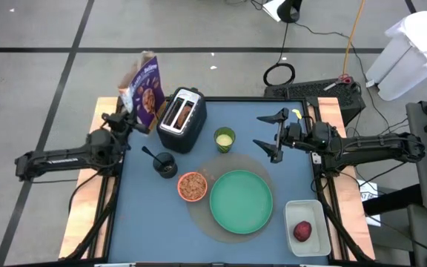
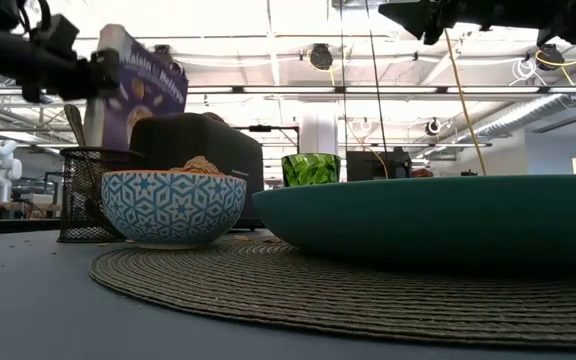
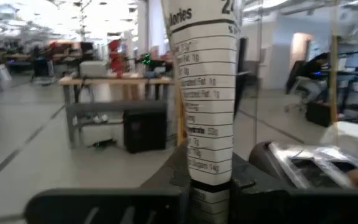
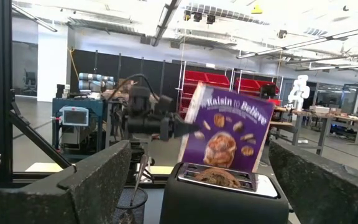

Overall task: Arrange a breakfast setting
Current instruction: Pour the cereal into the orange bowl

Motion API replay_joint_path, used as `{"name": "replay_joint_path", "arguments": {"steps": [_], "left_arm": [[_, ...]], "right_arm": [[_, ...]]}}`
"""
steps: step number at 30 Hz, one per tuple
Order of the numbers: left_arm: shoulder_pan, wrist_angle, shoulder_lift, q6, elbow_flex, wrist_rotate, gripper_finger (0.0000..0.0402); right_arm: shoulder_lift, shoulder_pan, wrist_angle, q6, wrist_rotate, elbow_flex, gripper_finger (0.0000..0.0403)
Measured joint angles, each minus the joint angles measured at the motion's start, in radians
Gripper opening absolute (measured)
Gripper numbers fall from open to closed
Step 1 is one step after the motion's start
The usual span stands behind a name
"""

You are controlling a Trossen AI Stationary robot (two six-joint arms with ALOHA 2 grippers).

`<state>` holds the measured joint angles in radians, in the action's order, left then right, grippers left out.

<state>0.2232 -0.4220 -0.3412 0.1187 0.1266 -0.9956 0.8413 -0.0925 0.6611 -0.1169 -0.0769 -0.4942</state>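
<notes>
The purple cereal box (image 1: 148, 89) stands at the table's far left, beside the black toaster (image 1: 181, 119), and my left gripper (image 1: 134, 122) is shut on it. A brown bagel (image 1: 186, 113) sticks up from the toaster's slot. The patterned bowl (image 1: 193, 186), filled with brown cereal, and the green plate (image 1: 242, 202) sit on a round woven mat (image 1: 199, 215). The metal spoon (image 1: 150, 154) stands in a black mesh cup (image 1: 164, 163). A dark-red fruit (image 1: 302, 231) lies in the white tub (image 1: 305, 211). My right gripper (image 1: 270, 132) hovers open at the far right. My left gripper pinches the box's narrow side panel (image 3: 211, 177), the one printed with the nutrition table, between its two fingers. The fingers lie about level and come from the table's left and near side. The box stands upright, slightly tilted (image 4: 229, 134). The toaster hides its bottom.
A green glass cup (image 1: 224, 139) stands between the toaster and my right gripper. The tub sits at the near right corner. Bare blue tabletop (image 1: 147, 230) shows at the near left and along the far edge.
</notes>
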Motion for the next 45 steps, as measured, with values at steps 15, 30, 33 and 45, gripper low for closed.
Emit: {"name": "replay_joint_path", "arguments": {"steps": [15,30,33,45], "left_arm": [[0.039,-0.010,0.001,-0.171,-0.114,0.000,0.0034],[0.035,0.001,0.000,-0.181,-0.115,0.025,0.0037],[0.035,0.001,0.000,-0.184,-0.115,0.025,0.0037],[0.035,0.011,-0.002,-0.242,-0.118,0.027,0.0134]], "right_arm": [[0.000,0.000,0.000,0.000,0.000,0.000,0.0375],[0.000,0.000,0.000,0.000,0.000,0.000,0.0375],[0.000,0.000,0.000,0.000,0.000,0.000,0.0375],[0.000,0.000,0.000,0.000,0.000,0.000,0.0375]]}}
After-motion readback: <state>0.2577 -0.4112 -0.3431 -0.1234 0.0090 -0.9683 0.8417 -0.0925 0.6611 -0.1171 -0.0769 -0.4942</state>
